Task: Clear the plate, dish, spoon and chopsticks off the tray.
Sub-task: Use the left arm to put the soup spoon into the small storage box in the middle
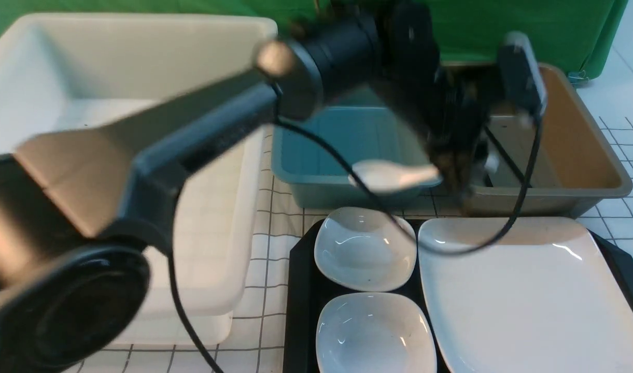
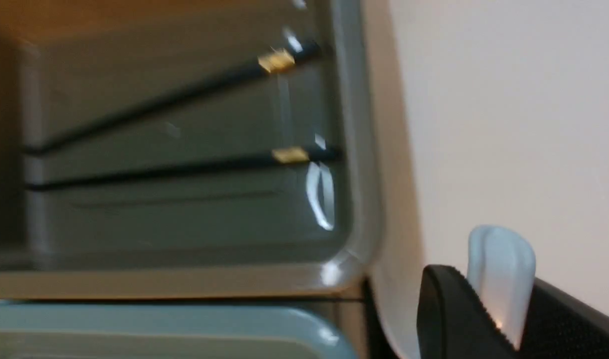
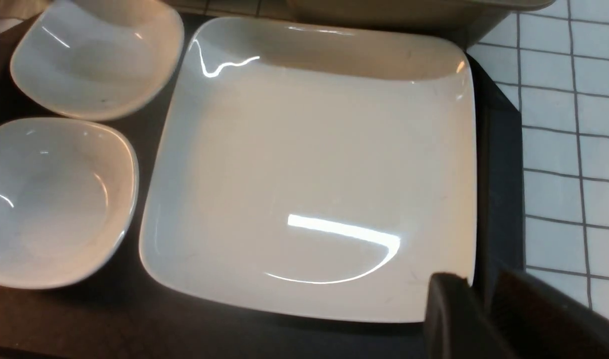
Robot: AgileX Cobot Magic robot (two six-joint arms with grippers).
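My left gripper (image 1: pixel 448 171) is shut on the handle of the white spoon (image 1: pixel 394 176), which hangs above the gap between the blue and brown bins. In the left wrist view the spoon (image 2: pixel 501 269) sits pinched between the jaws of that gripper (image 2: pixel 486 276). The black chopsticks (image 2: pixel 159 104) lie inside the brown bin. The large white plate (image 1: pixel 534 295) and two small white dishes (image 1: pixel 365 248) (image 1: pixel 376 334) rest on the black tray (image 1: pixel 300 290). My right gripper (image 3: pixel 476 279) hovers at the plate's (image 3: pixel 314 164) corner, jaws slightly open and holding nothing.
Behind the tray stand a blue bin (image 1: pixel 347 140) and a brown bin (image 1: pixel 580 155). A large white bin (image 1: pixel 114 77) fills the left. My left arm crosses over the white bin, and its cable hangs over the tray. A checked cloth covers the table (image 3: pixel 558 149).
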